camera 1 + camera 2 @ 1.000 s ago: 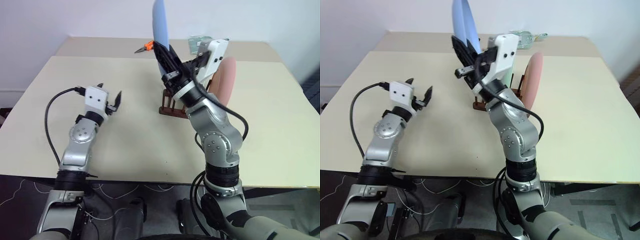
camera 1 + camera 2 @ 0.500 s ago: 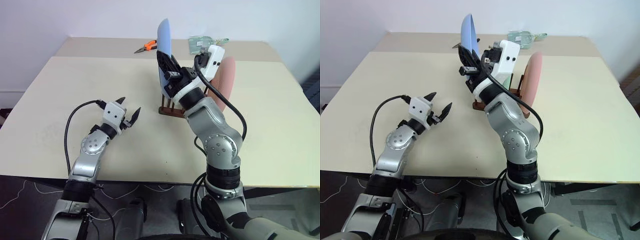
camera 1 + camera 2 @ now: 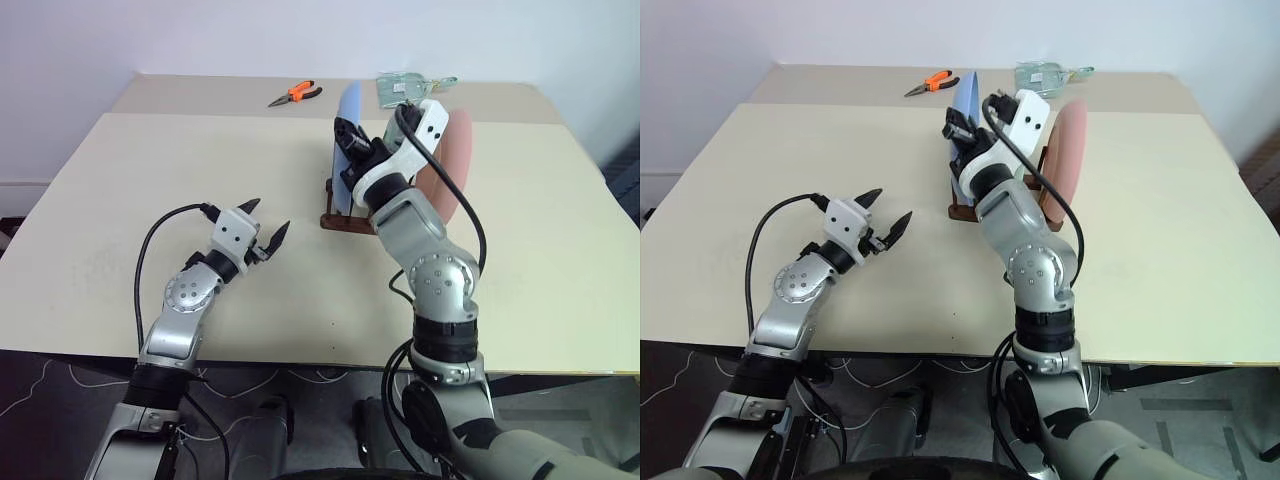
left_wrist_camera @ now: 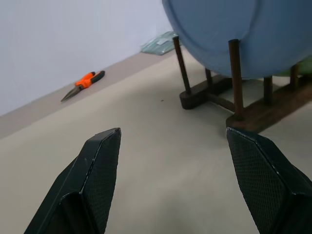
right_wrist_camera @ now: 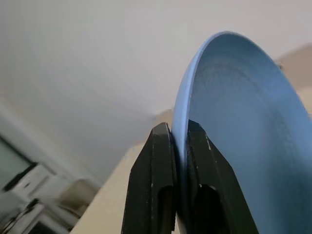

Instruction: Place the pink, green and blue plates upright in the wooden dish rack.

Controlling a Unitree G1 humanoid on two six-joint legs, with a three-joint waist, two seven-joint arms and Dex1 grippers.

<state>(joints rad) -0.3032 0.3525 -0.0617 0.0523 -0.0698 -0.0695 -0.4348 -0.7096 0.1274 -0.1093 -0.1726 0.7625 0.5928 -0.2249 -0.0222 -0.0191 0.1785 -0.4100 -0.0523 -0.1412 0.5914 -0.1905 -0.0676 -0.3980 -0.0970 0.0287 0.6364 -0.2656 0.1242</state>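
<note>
The blue plate stands on edge in the near end of the wooden dish rack, between its pegs, the right gripper pinching its rim from the side. This looks like the final seating (pink plate already racked); next, release cleanly. The left gripper hangs wide, empty, nearby.

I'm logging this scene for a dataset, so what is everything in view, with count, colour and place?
blue plate: 1, light blue, upright at the rack's left end, held by its rim
pink plate: 1, salmon pink, upright at the rack's right end
dish rack: 1, dark brown, mid-table
pliers: 1, orange-handled, far edge
clear packet: 1, far edge
table: 1, cream
left gripper: 1, black, open, empty
right gripper: 1, black, shut on plate
</note>
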